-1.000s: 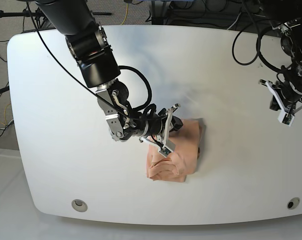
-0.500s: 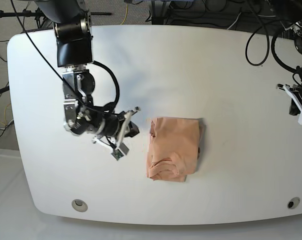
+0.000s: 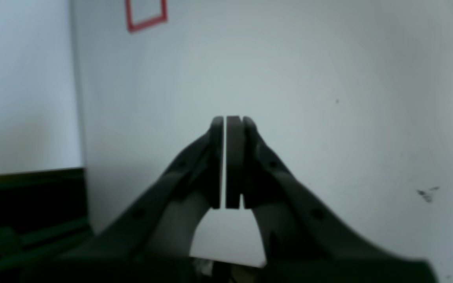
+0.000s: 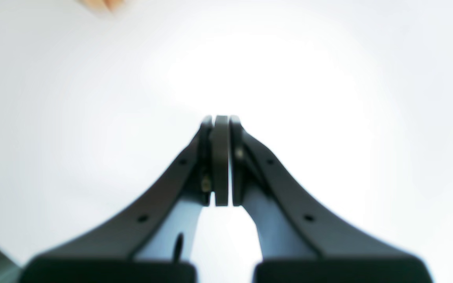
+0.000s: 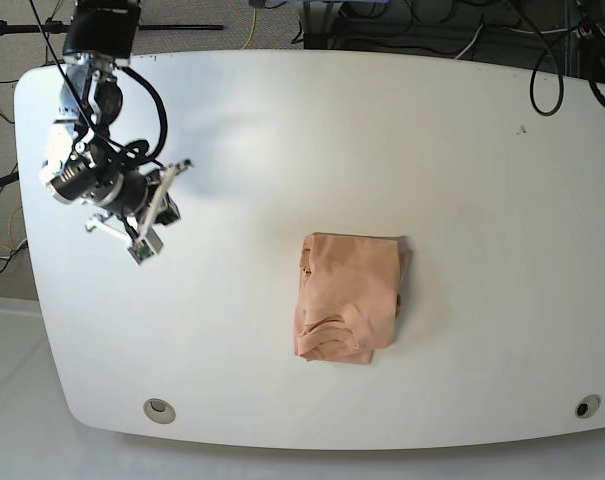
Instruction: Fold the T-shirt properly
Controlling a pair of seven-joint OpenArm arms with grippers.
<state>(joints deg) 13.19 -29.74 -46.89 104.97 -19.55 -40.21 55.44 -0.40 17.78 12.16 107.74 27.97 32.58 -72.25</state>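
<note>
White table with cables behind it. T-shirt sits folded up near the middle, touched by nothing. Right gripper is off by the table's edge, clenched empty; left gripper is clenched too, nothing in it.

The black-jointed right arm bends down to its dark, two-fingered right gripper, jaws pressed together with nothing between them, while the dark left gripper likewise shows its jaws closed and empty.
</note>
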